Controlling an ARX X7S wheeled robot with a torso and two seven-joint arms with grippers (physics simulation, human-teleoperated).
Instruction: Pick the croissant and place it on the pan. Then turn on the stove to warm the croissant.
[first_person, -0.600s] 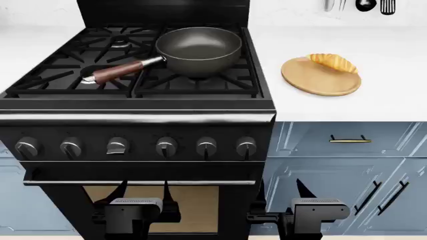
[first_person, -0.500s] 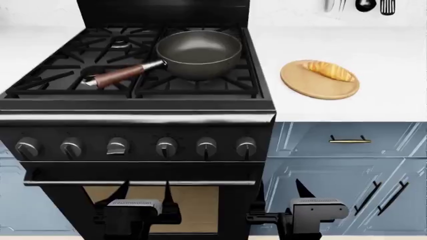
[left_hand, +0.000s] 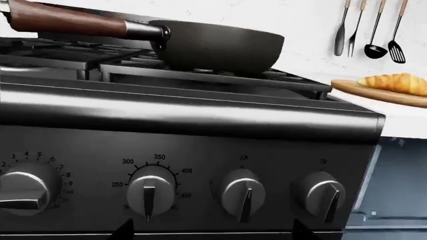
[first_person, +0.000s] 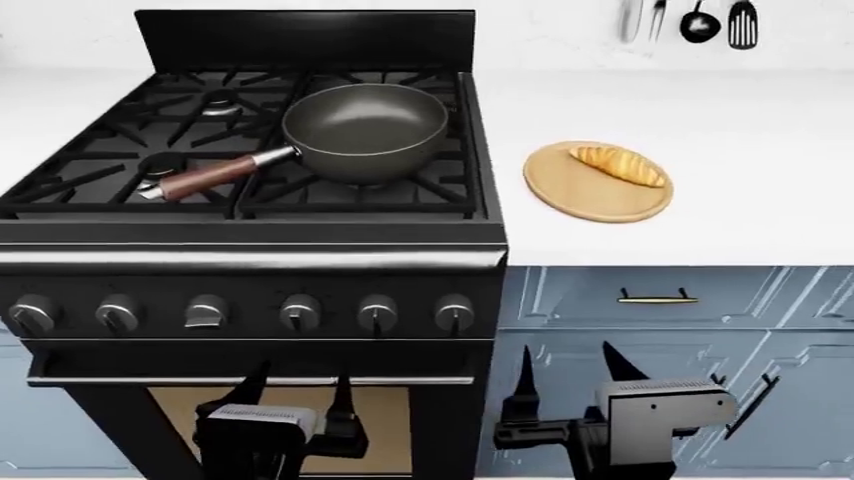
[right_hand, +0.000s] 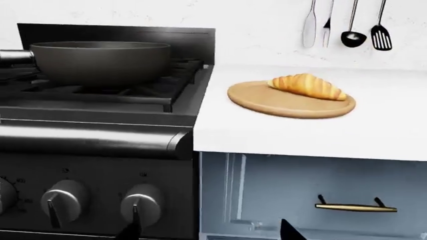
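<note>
The croissant (first_person: 618, 165) lies on a round wooden board (first_person: 597, 190) on the white counter, right of the stove (first_person: 254, 250). The dark grey pan (first_person: 363, 128) sits empty on the stove's right front grate, its wooden handle (first_person: 200, 178) pointing to the front left. Both grippers hang low in front of the oven and cabinets, far below the counter. My left gripper (first_person: 296, 385) is open and faces the knobs (left_hand: 150, 192). My right gripper (first_person: 570, 365) is open with nothing in it, and faces the stove's right edge. The right wrist view shows the croissant (right_hand: 307, 86) and pan (right_hand: 100, 60).
Six silver knobs (first_person: 376, 312) line the stove front above the steel oven handle (first_person: 254, 380). Utensils (first_person: 694, 22) hang on the wall behind the counter. Blue cabinets with a brass drawer pull (first_person: 657, 297) stand under the counter (first_person: 747, 150).
The head view has shifted, so stove and board now sit lower and further left. The croissant went from the board's far edge to lying on the board. Both grippers stayed open.
</note>
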